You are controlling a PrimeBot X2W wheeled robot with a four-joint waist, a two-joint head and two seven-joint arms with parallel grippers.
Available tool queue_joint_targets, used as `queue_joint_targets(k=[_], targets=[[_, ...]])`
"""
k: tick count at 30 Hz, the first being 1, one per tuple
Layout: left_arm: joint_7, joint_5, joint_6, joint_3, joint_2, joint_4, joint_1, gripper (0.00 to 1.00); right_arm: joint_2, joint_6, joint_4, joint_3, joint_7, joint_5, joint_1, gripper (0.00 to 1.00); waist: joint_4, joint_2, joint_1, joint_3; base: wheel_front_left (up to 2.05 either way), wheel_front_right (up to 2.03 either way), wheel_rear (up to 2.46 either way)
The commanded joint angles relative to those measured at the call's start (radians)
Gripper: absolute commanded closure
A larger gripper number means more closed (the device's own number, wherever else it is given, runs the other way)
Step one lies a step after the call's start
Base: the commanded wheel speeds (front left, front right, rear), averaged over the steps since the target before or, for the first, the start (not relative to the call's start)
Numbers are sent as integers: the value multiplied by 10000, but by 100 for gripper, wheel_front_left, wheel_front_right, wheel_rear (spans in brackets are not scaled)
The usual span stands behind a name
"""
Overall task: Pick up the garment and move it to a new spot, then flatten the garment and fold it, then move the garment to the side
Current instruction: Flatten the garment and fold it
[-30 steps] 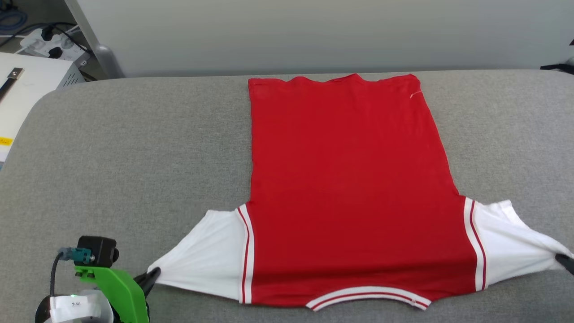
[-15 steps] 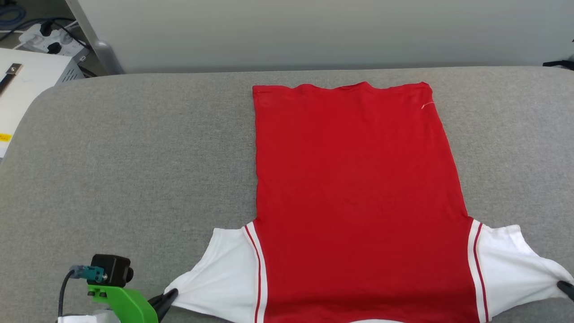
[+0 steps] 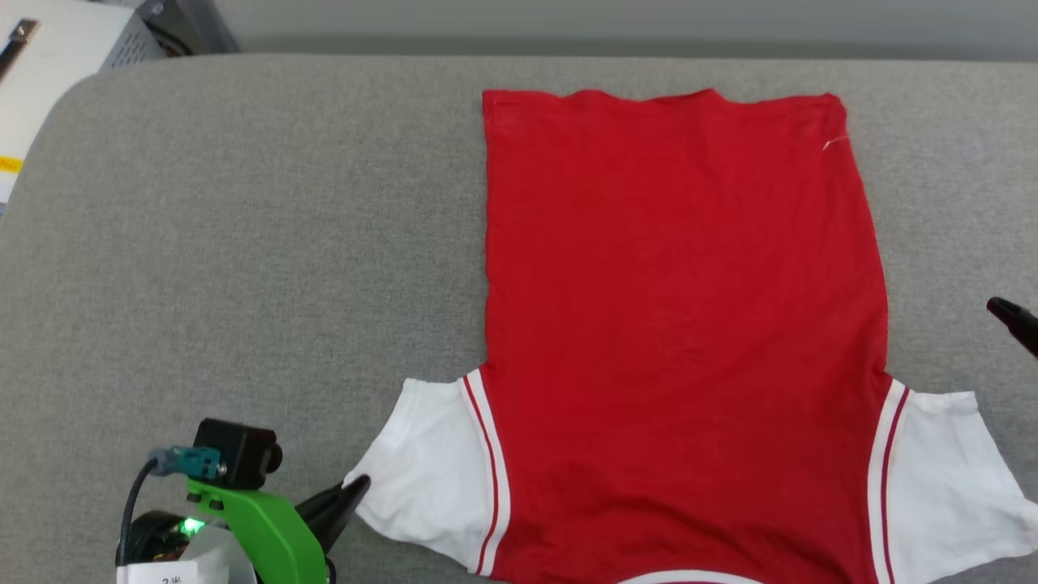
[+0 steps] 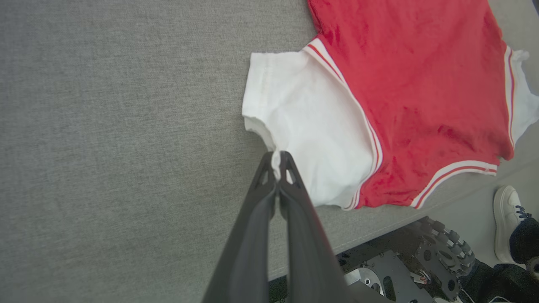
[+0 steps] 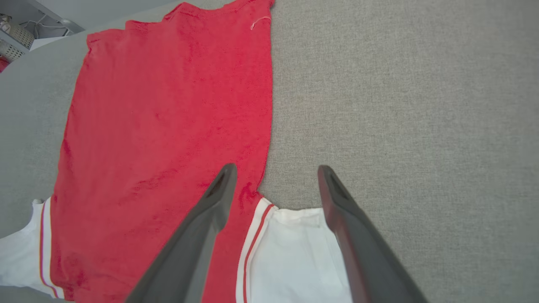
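One garment (image 3: pixel 681 324), red with white sleeves, is laid flat on the grey table (image 3: pixel 243 243). Its left sleeve (image 3: pixel 422 462) is pinched at the tip by the left gripper (image 4: pixel 278 162), jaws closed. Above the right sleeve (image 5: pixel 294 256), the right gripper (image 5: pixel 276 168) is held spread wide; that sleeve, gripped a second ago, is now released.

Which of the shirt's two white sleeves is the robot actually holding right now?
The sleeve on the robot's left: the left gripper pinches its edge. The right sleeve lies free, with the right gripper open nearby.
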Motion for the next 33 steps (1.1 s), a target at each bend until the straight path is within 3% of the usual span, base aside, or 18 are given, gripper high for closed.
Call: queue_joint_targets(k=[1, 11, 21, 33], targets=[[68, 262, 83, -31, 140, -300, -274, 100, -131, -9, -41, 129, 166, -146, -569, 0, 573, 0, 1, 880, 0, 0, 0], [309, 1387, 385, -216, 395, -2169, -969, 100, -1193, -9, 1673, 341, 970, -1429, -3943, 0, 1836, 0, 1, 2780, 0, 0, 0], [320, 1883, 321, -484, 189, -2780, -1431, 100, -2071, -9, 3949, 797, 1079, -2310, -6797, 0, 2753, 0, 1, 3765, 0, 0, 0], [-28, 1873, 139, -551, -148, -2413, -1628, 100, -2410, -9, 5667, 1167, 1046, -3178, -7630, 0, 3168, 0, 1, 4088, 0, 0, 0]])
